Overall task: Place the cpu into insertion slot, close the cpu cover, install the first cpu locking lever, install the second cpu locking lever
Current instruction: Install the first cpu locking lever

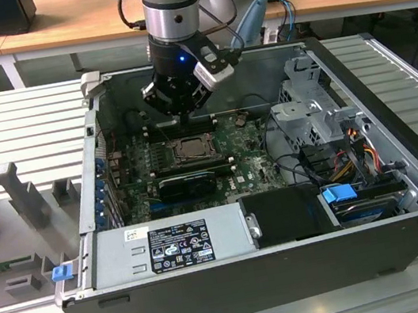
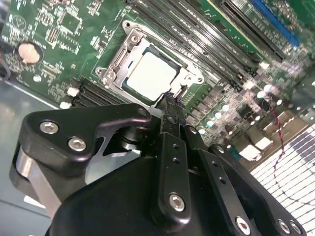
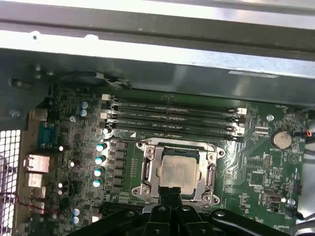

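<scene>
The cpu [image 3: 177,172] lies flat in the insertion slot [image 3: 212,173] on the green board, its pale face [image 2: 150,76] showing. The silvery cpu cover [image 3: 147,169] lies down around it, framing the chip through its window [image 2: 116,63]. My gripper [image 2: 172,97] hangs just above the socket's near edge with its two black fingers pressed together and nothing between them; in the first wrist view the gripper [image 3: 170,192] tips reach the cover's rim. In the exterior view the gripper [image 1: 183,117] is right over the socket [image 1: 189,149] inside the open computer case.
Long black memory slots [image 3: 172,115] run behind the socket. A coin battery [image 3: 281,139] sits to one side. A black expansion card [image 1: 185,183], the power supply [image 1: 167,244], the drive cage [image 1: 313,107] and cables [image 1: 346,158] crowd the case, whose walls [image 1: 96,103] enclose the board.
</scene>
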### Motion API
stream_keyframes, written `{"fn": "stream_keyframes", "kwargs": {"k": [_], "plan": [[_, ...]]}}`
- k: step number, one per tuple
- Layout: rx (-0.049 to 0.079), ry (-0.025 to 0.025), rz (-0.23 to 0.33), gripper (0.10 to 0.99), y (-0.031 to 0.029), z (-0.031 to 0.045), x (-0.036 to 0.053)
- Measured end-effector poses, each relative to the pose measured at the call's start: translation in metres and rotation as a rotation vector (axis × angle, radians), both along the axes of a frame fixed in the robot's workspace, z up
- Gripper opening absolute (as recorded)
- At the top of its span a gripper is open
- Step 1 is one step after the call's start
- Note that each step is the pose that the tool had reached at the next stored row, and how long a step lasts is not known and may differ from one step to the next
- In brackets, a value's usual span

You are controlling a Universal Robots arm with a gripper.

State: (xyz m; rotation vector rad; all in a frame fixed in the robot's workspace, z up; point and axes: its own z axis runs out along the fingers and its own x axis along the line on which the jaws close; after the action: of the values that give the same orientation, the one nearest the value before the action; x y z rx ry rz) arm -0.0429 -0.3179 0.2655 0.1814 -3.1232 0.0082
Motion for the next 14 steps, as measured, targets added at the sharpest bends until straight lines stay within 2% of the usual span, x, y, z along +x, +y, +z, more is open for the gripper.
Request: {"fn": "stream_keyframes", "kwargs": {"k": [2,5,6,8,14], "plan": [[0.012,-0.0004,0.002,0.106,0.0,-0.0003,-0.0019],[0.014,-0.0013,0.002,0.106,0.0,-0.0006,-0.0104],[0.014,-0.0013,0.002,0.106,0.0,-0.0009,-0.0176],[0.014,-0.0014,0.001,0.106,0.0001,-0.0012,-0.0227],[0.014,-0.0016,-0.038,0.106,0.0002,-0.0026,-0.0255]]}}
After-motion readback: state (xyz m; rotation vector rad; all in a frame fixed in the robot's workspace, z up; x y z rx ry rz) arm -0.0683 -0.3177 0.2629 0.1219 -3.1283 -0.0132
